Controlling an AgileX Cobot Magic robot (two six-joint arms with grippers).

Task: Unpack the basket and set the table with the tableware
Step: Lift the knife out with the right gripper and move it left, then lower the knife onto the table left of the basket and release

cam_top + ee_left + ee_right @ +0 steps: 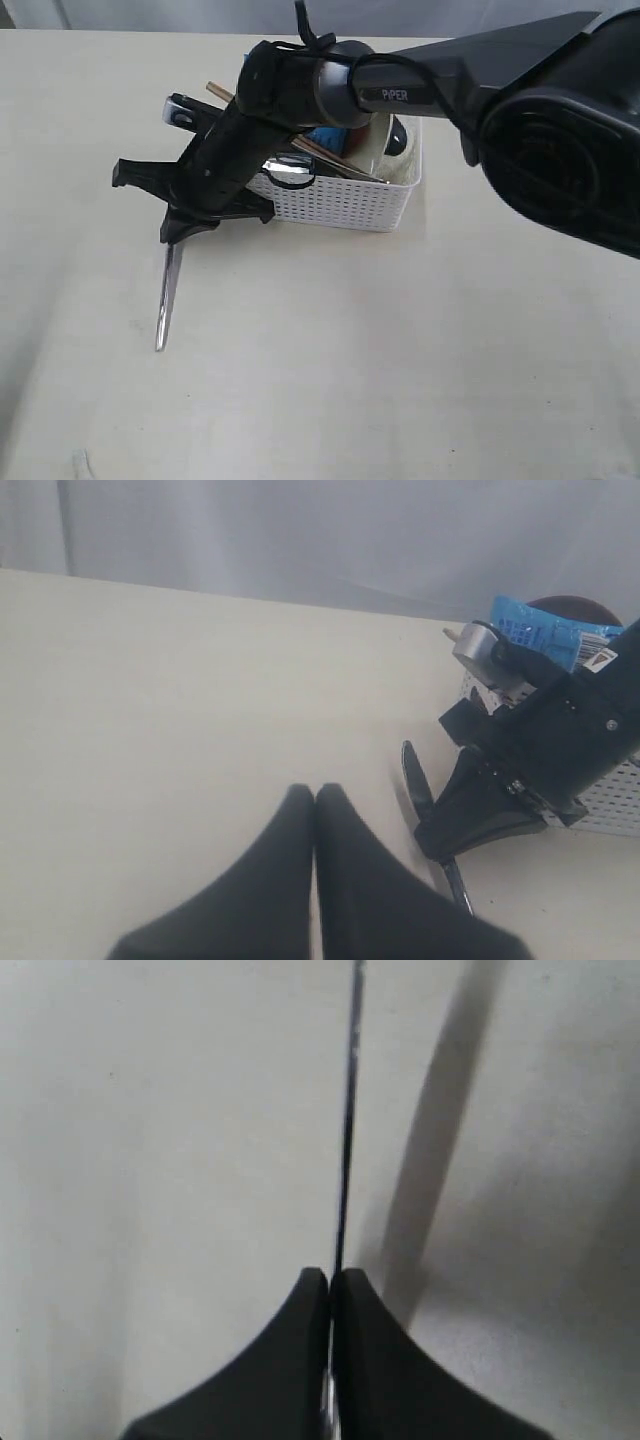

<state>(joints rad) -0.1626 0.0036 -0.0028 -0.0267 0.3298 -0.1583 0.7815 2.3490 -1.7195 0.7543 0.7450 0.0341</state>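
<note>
Knife (166, 300): slim, flat, shiny steel, clamped between matte black right fingers (290, 1360), left of centre in exterior view, slanting down to smooth cream worktop (400, 350); contact of low end unclear. Edge-on as thin dark line in right wrist view. White perforated plastic basket (340, 205) just right of knife, upper centre, holding pale rounded bowl (375, 150), glossy blue packet (325, 137), shiny steel cup (290, 172). Left fingers (260, 880) pressed together, tapered, gripping nothing.
</note>
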